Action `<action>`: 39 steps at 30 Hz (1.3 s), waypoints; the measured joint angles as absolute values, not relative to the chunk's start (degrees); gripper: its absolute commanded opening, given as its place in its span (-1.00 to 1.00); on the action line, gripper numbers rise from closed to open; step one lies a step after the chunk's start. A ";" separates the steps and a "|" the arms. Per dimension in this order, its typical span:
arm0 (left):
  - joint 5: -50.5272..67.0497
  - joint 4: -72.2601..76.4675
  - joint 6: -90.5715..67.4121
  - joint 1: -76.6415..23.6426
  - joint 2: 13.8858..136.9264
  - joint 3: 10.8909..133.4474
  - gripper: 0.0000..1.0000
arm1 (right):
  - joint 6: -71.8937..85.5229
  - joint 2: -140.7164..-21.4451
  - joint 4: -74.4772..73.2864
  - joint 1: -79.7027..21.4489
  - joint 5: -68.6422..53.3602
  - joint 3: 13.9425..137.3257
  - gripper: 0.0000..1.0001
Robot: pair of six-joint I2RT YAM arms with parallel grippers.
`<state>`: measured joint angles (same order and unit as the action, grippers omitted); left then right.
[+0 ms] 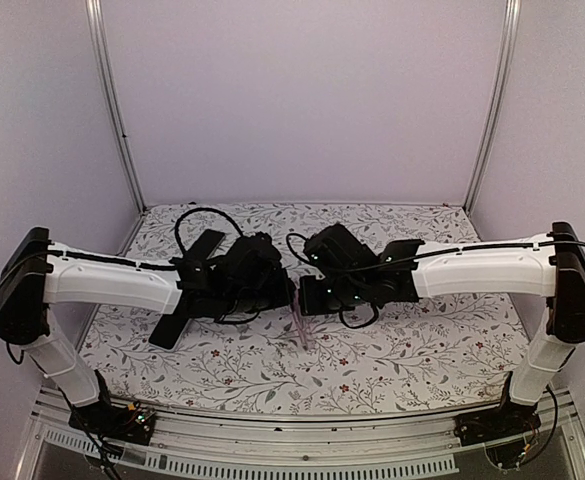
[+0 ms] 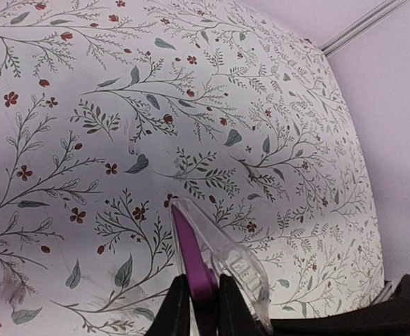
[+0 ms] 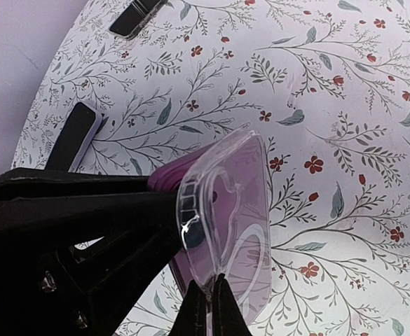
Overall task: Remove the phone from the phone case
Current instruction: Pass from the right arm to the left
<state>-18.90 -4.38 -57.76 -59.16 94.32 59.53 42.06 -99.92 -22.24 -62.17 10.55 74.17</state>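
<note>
The left gripper (image 2: pixel 197 302) is clamped on the edge of a purple phone (image 2: pixel 189 252), and the right gripper (image 3: pixel 210 308) is pinched almost fully closed on the rim of the clear phone case (image 3: pixel 226 203). The case is held on edge between both grippers above the floral table (image 1: pixel 402 355), with the phone seemingly still partly inside. A black phone (image 3: pixel 78 136) is laid flat beyond, and a second black phone (image 3: pixel 136 15) farther off.

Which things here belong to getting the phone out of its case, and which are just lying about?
Job in hand:
- clear case, held up off the table
- purple phone inside it
- left gripper, pinching the phone
- right gripper, pinching the case

Lying about:
- far black phone
- near black phone
- flowered table cover
</note>
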 measured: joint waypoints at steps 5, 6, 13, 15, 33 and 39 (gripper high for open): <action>-21.37 -3.81 -56.75 -60.03 94.35 59.61 -1.00 | 41.36 -99.94 -23.09 -61.69 10.04 74.81 -0.89; -21.65 -3.70 -56.69 -60.18 94.37 59.61 -1.00 | 41.28 -99.94 -23.09 -61.54 9.89 74.83 -0.83; -22.15 -2.48 -55.75 -60.66 94.41 59.61 -1.00 | 40.71 -100.22 -22.83 -61.06 8.84 75.53 -0.53; -22.44 -3.07 -55.46 -60.73 94.41 59.59 -1.00 | 40.53 -100.25 -22.90 -60.84 9.32 75.64 -0.47; -22.61 1.63 -47.90 -60.75 91.24 53.34 -1.00 | 38.87 -99.31 -21.56 -58.02 10.81 74.48 -0.05; -23.42 12.01 -33.43 -61.12 81.49 43.07 -1.00 | 38.50 -91.15 -20.75 -56.84 7.73 73.17 0.14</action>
<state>-23.42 12.01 -33.43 -61.12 81.49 43.07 38.50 -91.15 -20.75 -56.84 7.73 73.17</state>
